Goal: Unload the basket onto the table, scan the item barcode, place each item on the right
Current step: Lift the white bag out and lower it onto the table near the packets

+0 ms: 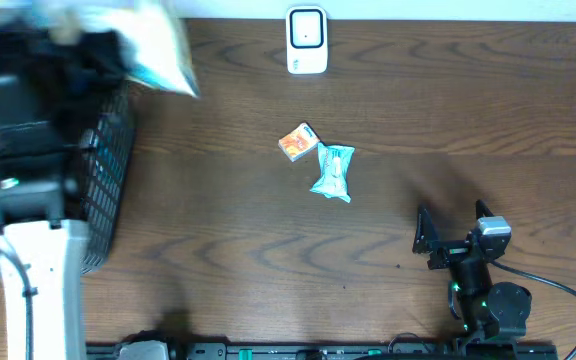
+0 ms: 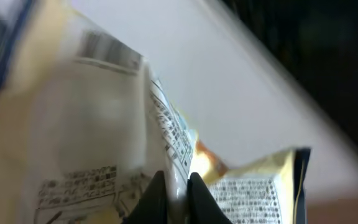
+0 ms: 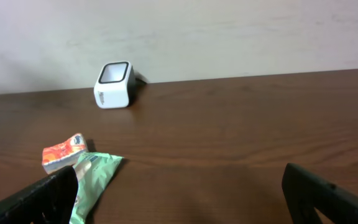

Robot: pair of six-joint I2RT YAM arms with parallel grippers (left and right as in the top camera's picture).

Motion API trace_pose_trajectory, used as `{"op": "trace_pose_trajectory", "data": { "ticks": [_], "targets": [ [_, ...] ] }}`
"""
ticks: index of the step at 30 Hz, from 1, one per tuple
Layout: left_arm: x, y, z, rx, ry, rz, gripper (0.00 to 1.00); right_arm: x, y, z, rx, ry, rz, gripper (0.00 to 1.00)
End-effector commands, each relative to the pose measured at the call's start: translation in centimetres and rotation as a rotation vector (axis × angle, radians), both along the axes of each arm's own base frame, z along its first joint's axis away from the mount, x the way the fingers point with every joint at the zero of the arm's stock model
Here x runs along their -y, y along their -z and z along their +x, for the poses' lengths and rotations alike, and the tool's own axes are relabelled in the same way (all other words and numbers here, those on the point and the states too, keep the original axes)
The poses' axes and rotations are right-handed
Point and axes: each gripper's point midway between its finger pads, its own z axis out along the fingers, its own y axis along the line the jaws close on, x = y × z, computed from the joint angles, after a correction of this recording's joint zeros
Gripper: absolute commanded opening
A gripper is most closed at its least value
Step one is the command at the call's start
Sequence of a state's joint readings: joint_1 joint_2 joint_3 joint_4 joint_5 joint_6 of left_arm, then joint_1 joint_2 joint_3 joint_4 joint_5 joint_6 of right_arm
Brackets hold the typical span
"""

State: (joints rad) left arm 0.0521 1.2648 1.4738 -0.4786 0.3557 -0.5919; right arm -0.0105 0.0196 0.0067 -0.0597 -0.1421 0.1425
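My left gripper [image 2: 174, 180] is shut on a fold of a pale yellow snack bag [image 2: 92, 137] printed with small text. A barcode [image 2: 107, 50] shows near the bag's upper left, blurred. In the overhead view the bag [image 1: 158, 50] is a blurred light shape held up at the far left, above the basket. The white scanner [image 1: 307, 40] stands at the table's back edge, also seen in the right wrist view as the scanner [image 3: 114, 84]. My right gripper [image 1: 453, 222] rests near the front right, open and holding nothing [image 3: 179, 186].
A grey plastic basket [image 1: 108, 170] stands at the left edge under the left arm. An orange packet [image 1: 296, 141] and a green packet [image 1: 332, 172] lie mid-table in front of the scanner. The right wrist view shows the same orange packet [image 3: 64, 151] and green packet [image 3: 92, 180].
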Motion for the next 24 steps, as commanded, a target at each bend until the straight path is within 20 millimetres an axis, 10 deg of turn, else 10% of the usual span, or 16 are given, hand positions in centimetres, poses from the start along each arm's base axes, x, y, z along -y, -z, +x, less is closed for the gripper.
{"op": "trace_pose_trajectory", "data": {
  "ticks": [1,8,18,24],
  "targets": [
    [5.5,1.6,-0.7,0.066,0.294,0.353,0.07,-0.2,0.2,0.0,-0.007,-0.008,0.010,0.99],
    [7.5,11.9,-1.7,-0.228,0.494,0.664,0.07,-0.2,0.2,0.0,-0.007,-0.008,0.010,0.99],
    [9.5,23.5,-0.7,-0.531,0.657,0.617,0.07,-0.2,0.2,0.0,-0.007,-0.008,0.010,0.99],
    [11.8,26.7,-3.3,-0.650,0.775,0.620,0.07,-0.2,0.2,0.0,-0.007,-0.008,0.010,0.99]
  ]
}}
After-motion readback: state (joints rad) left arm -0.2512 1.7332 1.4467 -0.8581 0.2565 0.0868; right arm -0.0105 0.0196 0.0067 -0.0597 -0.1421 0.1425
